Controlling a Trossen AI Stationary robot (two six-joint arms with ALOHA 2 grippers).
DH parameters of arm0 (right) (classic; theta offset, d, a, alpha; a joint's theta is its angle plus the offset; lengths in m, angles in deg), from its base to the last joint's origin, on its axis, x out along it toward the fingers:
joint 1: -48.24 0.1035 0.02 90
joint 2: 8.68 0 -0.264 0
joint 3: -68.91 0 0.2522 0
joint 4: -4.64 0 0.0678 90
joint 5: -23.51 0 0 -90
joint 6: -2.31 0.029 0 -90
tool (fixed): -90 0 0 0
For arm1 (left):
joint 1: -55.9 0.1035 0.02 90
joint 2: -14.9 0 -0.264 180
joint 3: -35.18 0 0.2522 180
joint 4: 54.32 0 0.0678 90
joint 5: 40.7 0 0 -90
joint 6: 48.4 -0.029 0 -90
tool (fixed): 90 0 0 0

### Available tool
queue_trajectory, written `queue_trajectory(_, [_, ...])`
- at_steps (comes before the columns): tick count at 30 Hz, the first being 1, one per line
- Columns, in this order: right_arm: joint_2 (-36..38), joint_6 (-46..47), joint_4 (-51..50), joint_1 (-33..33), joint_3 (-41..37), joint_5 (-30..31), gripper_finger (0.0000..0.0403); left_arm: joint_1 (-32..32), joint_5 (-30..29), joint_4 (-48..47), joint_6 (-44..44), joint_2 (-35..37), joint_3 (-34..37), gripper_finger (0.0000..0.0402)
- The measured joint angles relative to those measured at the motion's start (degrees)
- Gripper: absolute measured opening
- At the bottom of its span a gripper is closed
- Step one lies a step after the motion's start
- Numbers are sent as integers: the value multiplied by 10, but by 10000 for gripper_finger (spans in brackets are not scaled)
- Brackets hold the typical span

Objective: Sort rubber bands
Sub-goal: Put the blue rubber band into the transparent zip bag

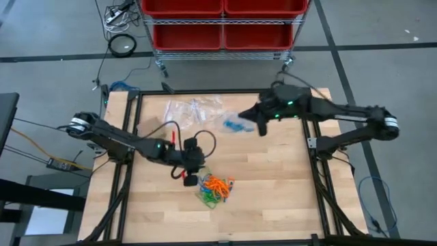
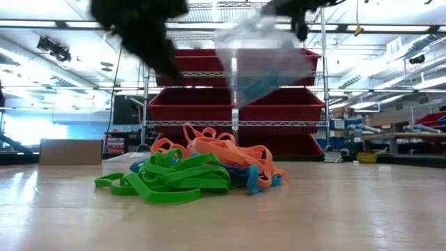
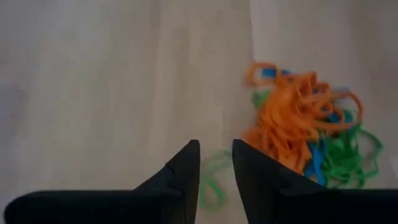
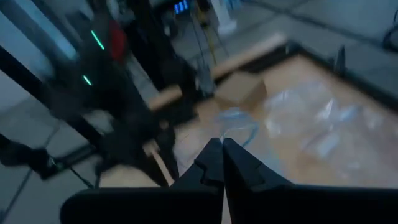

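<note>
A pile of orange, green and blue rubber bands [image 1: 215, 190] [image 2: 202, 171] lies on the wooden table [image 1: 273, 198] near its front middle. My left gripper [image 3: 216, 157] hovers open just left of the pile, with a few green bands [image 3: 211, 183] showing below the gap between its fingers. My right gripper [image 1: 260, 127] is up at the far right, shut on a clear plastic bag [image 2: 261, 59] that holds blue bands [image 1: 235, 124]. My right gripper pinches the clear bag by its upper edge [image 2: 289, 35] between its two shut fingers. The bag hangs below the fingers, lifted clear of the table, with the blue bands gathered in its lower part [image 2: 259, 84].
More clear bags [image 1: 191, 109] lie flat at the table's far middle. A black cable [image 1: 205, 140] loops over the table by my left arm. A rack of red bins [image 1: 222, 24] stands beyond the far edge. Bare wood lies to the right of the pile.
</note>
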Motion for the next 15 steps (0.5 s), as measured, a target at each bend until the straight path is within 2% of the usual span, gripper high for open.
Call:
queue_trajectory(7, [94,11,-13,-14,0,-22,0,-20,0,238,100,0,154,104])
queue_trajectory(10, [117,12,-32,-14,0,-23,0,-21,12,275,120,0,182,104])
queue_trajectory(15, [129,13,-65,-13,0,-24,0,-23,39,282,139,-4,190,104])
